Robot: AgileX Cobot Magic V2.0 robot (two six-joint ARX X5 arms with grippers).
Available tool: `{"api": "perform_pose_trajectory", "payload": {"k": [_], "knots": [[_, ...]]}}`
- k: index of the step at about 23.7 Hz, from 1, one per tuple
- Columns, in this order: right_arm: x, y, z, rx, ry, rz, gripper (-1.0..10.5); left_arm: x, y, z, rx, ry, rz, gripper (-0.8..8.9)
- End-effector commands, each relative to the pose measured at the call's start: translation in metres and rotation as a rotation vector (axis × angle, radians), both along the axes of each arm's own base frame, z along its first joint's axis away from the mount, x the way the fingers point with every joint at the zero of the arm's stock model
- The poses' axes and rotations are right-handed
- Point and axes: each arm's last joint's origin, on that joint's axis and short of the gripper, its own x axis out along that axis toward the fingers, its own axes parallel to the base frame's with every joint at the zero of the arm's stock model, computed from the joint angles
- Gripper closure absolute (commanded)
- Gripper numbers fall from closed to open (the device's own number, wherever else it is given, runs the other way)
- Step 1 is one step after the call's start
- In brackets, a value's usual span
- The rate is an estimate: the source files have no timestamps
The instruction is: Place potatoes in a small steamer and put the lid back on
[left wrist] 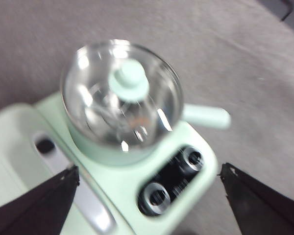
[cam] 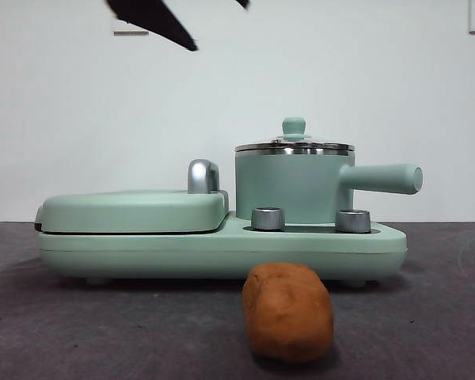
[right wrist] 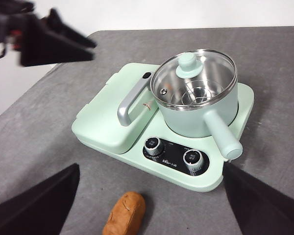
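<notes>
Grey table: left pincer spread above lid.

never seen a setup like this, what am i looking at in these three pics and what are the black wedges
This is a two-armed robot at a table. One picture comes from a low camera looking level across the table; the other two come from cameras on each arm's wrist.

The black wedges are each arm's own end effector jaws, spread open and holding nothing. The left end effector hovers above the lid; it is also the dark shape in the right wrist picture. The right end effector hangs back over the table.

On the grey table sits a mint-green cooker. On it stands the small steamer, lid on. The potato lies in front.
</notes>
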Motion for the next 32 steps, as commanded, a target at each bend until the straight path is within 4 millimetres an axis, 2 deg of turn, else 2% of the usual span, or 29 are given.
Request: {"api": "perform_pose_trajectory", "payload": {"k": [1,7,11,15,20,22,24,26,27,32], "knots": [[-0.001,0.000,0.005,0.010,-0.013,0.000,4.8,0.019,-0.022,-0.001,0.033,-0.070,-0.036,3.45],[-0.001,0.000,0.005,0.010,-0.012,0.000,4.8,0.056,-0.059,-0.021,0.005,-0.139,-0.066,3.45],[-0.001,0.000,0.005,0.010,-0.012,0.000,4.8,0.072,-0.073,-0.039,0.000,-0.154,-0.065,3.46],[-0.001,0.000,0.005,0.010,-0.013,0.000,4.8,0.087,-0.084,-0.065,0.020,-0.146,-0.066,3.50],[-0.001,0.000,0.005,0.016,-0.008,-0.003,4.8,0.095,-0.092,-0.084,0.054,-0.156,-0.097,3.64],[-0.001,0.000,0.005,0.016,-0.007,-0.003,4.8,0.097,-0.094,-0.087,0.064,-0.177,-0.111,4.20],[-0.001,0.000,0.005,0.029,0.003,-0.009,4.8,0.098,-0.094,-0.088,0.067,-0.185,-0.117,4.31],[-0.001,0.000,0.005,0.029,0.004,-0.009,4.8,0.098,-0.094,-0.088,0.078,-0.198,-0.129,5.28],[-0.001,0.000,0.005,0.029,0.004,-0.009,4.8,0.098,-0.094,-0.089,0.080,-0.195,-0.130,5.40],[-0.001,0.000,0.005,0.031,0.005,-0.010,4.8,0.098,-0.095,-0.091,0.084,-0.190,-0.131,5.41]]}}
